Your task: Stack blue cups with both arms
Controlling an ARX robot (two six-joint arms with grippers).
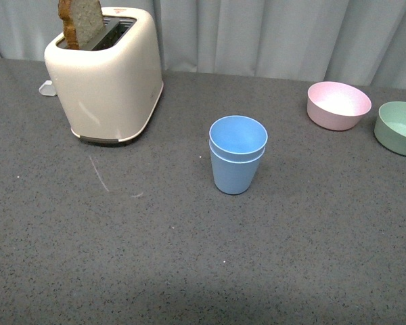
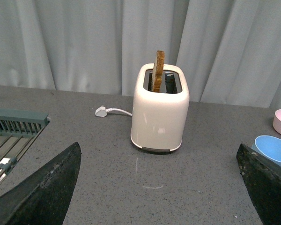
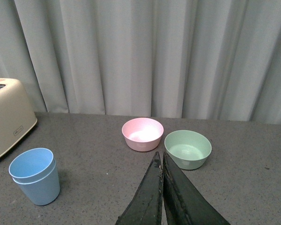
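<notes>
The blue cups [image 1: 237, 154] stand nested, one inside the other, near the middle of the worktop [image 1: 189, 257], mouths up and the long axis close to vertical, tapering toward the base; the inner cup's rim sits slightly proud of the outer one and looks a little off level, so I judge it may not be fully seated. A nudge from either arm passing nearby could tip the tall, narrow-footed pair or jolt the inner cup askew. The toaster [image 1: 108, 78], with a slice of bread [image 1: 81, 22] sticking up, stands at about 10 o'clock from the cups, and the pink bowl [image 1: 338, 105] and green bowl [image 1: 398, 127] at about 2 o'clock. The left claw [image 2: 159, 187] is spread wide and empty; the right claw [image 3: 161, 161] is pressed closed on nothing.
</notes>
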